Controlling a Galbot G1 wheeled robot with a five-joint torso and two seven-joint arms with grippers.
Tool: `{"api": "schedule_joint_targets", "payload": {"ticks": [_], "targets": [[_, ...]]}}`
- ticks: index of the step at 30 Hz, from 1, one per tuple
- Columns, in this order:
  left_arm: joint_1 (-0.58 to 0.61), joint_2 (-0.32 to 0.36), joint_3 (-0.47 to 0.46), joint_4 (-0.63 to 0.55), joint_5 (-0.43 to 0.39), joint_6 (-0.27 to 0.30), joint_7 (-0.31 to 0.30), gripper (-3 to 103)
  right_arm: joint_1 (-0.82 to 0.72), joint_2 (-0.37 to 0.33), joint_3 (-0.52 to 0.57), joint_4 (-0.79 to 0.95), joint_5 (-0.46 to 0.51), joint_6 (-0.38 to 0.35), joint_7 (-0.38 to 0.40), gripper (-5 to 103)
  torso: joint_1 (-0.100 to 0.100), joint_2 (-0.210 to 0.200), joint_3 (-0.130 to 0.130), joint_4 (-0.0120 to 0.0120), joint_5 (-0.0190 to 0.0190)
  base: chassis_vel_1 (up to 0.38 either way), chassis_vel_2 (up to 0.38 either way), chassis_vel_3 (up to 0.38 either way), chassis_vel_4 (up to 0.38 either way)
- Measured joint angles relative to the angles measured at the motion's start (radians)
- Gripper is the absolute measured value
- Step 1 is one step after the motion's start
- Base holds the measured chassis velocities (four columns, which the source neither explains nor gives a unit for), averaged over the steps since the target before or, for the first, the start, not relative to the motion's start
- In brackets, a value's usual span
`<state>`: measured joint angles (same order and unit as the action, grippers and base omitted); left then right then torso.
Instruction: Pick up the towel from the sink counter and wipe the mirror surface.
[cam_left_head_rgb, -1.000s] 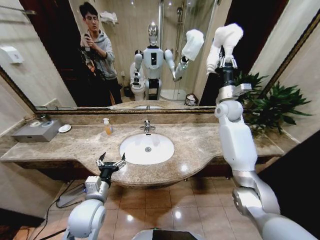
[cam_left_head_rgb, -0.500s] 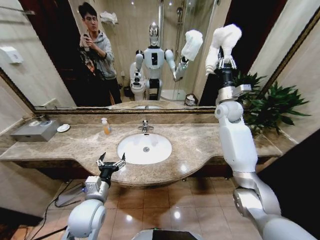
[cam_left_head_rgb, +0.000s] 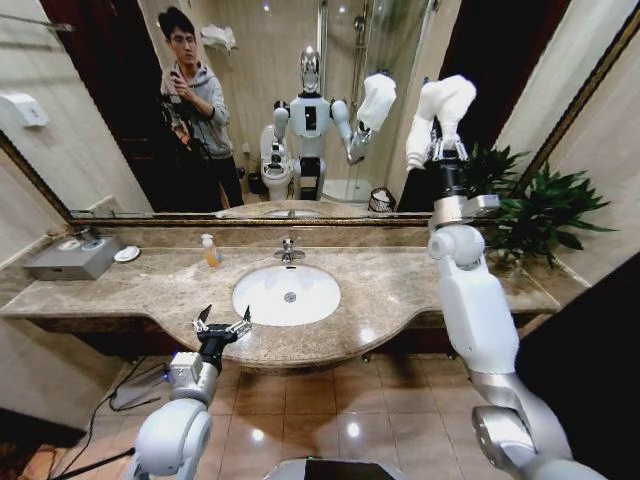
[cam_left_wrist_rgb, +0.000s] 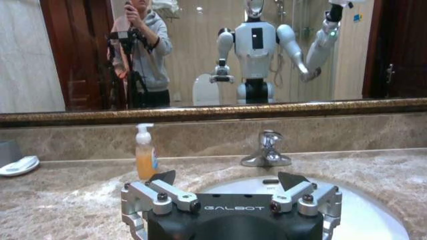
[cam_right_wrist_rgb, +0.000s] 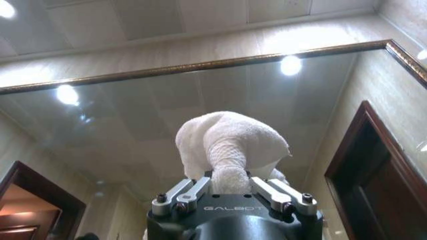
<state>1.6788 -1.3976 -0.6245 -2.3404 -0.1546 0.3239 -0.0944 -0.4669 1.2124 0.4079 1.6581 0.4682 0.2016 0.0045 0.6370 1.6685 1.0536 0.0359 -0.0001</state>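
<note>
While the wide mirror (cam_left_head_rgb: 120, 110) fills the wall above the sink counter (cam_left_head_rgb: 400, 290), the right gripper (cam_left_head_rgb: 447, 150) is raised high in front of the glass, its fingers clamped on the white towel (cam_left_head_rgb: 440, 105). Down at the counter's front edge, the left gripper (cam_left_head_rgb: 222, 325) hovers with its fingers spread wide, holding nothing.

The word "GALBOT" stands in pale letters on the dark housing of the left end effector (cam_left_wrist_rgb: 228, 184), just behind its spread fingers, nearer the camera than the tap (cam_left_wrist_rgb: 267, 150); the same word "GALBOT" stands on the dark housing of the right end effector (cam_right_wrist_rgb: 230, 186), directly under the towel (cam_right_wrist_rgb: 230, 145) it grips; the soap bottle (cam_left_wrist_rgb: 145, 155) beside the tap carries a label too small to read.
</note>
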Motion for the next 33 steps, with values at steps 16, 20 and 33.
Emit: {"api": "schedule_joint_targets", "payload": {"ticks": [16,20,33], "targets": [[0.000,0.000,0.000,0.000,0.000,0.000,0.000,100,0.013,-0.023,0.005,0.034,0.025,-0.006,0.011,13,0.002,-0.001,0.001,0.0006,-0.0002,-0.129,0.137,0.128,-0.106],[0.000,0.000,0.000,0.000,0.000,0.000,0.000,100,0.072,-0.031,0.005,0.005,0.053,0.013,0.003,13,0.001,-0.001,0.000,-0.0005,-0.0003,-0.063,0.078,0.029,0.003],[0.000,0.000,0.000,0.000,0.000,0.000,0.000,100,0.293,0.057,-0.054,-0.239,0.059,0.071,-0.036,13,0.000,0.000,0.000,0.0002,0.0000,0.024,-0.016,-0.018,0.018]]}}
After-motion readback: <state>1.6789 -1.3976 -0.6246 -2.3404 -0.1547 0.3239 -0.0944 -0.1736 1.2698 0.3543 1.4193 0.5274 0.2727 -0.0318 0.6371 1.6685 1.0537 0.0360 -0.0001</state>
